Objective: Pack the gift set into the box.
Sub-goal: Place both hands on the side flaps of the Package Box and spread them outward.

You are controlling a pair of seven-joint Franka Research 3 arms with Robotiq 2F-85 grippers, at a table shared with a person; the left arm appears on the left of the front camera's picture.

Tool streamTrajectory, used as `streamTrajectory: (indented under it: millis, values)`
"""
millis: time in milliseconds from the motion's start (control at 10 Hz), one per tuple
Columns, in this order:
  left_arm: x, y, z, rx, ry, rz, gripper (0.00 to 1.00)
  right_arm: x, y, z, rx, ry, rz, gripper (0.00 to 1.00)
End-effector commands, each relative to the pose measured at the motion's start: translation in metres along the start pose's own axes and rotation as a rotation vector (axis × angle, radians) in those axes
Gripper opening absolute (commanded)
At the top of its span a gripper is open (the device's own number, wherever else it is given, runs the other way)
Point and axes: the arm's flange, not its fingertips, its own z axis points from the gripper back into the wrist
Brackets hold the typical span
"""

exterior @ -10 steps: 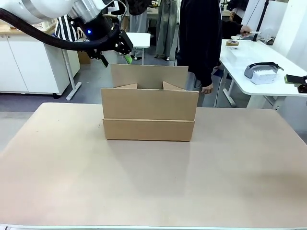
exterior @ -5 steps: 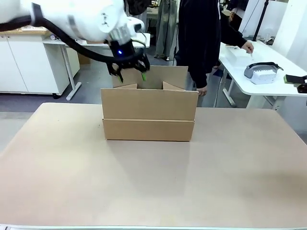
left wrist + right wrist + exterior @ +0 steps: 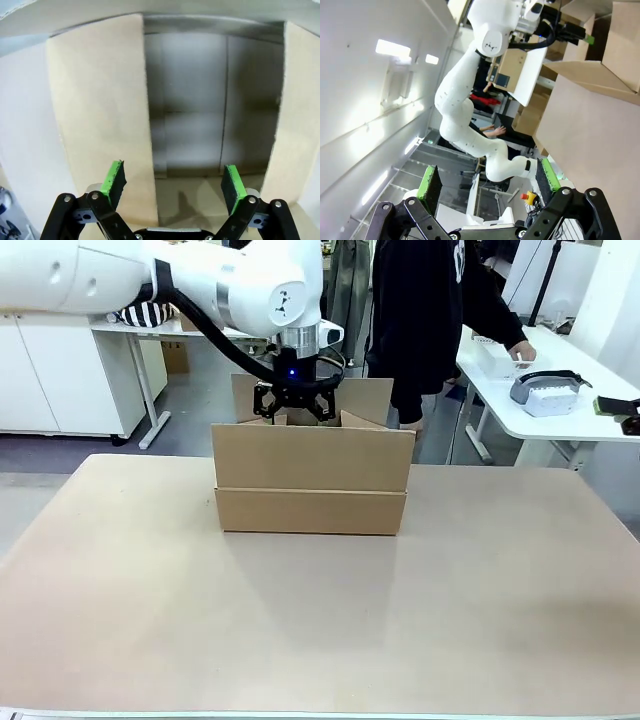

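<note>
Starting from the front view, find the box (image 3: 310,475) at the middle of the desk (image 3: 320,630), open-topped, with its long flaps raised and its side flaps tipped inward. Note the left hand (image 3: 294,403) low over that opening, pointing down, its fingertips hidden behind the near wall. Note also a person (image 3: 420,320) at the far side, reaching toward another table. Moving to the left wrist view, look straight down into the box (image 3: 192,135): bare floor, with pale flaps (image 3: 100,120) at either side. See the left hand (image 3: 172,182) spread wide, nothing between its green pads (image 3: 115,181), one pad lying over a side flap rather than over the open middle. Judge this as an early step, with the carton not yet loaded. To do it well, centre between the two side flaps before going lower, descend straight, and avoid snagging a flap edge or nudging the light carton across the desk. Turning to the right wrist view, see the right hand (image 3: 487,182) likewise spread and empty, well apart from the box (image 3: 590,125), with the left arm (image 3: 470,110) arched above it. Leave it out of the left arm's path.
</note>
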Motion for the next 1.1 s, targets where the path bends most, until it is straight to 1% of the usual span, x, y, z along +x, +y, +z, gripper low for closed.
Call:
streamTrajectory:
  millis: [0,200,400,500,800,1000]
  values:
    - [-0.003,-0.01,0.002,0.123,0.006,0.053,1.0,0.001,0.0,0.001,0.009,0.006,0.032,1.0]
    - [-0.009,-0.02,-0.01,0.23,0.002,0.046,1.0,0.001,0.0,0.001,0.009,0.006,0.032,1.0]
    - [-0.01,-0.024,-0.019,0.337,-0.029,0.068,1.0,0.001,0.0,0.001,0.009,0.006,0.032,1.0]
    - [-0.008,-0.026,-0.026,0.352,-0.019,0.06,1.0,0.001,0.0,0.001,0.009,0.006,0.032,1.0]
    - [-0.006,-0.027,-0.044,0.485,-0.033,0.112,1.0,0.001,0.0,0.001,0.009,0.006,0.032,1.0]
    - [-0.003,-0.024,-0.056,0.532,-0.026,0.129,1.0,0.001,0.0,0.001,0.009,0.006,0.032,1.0]
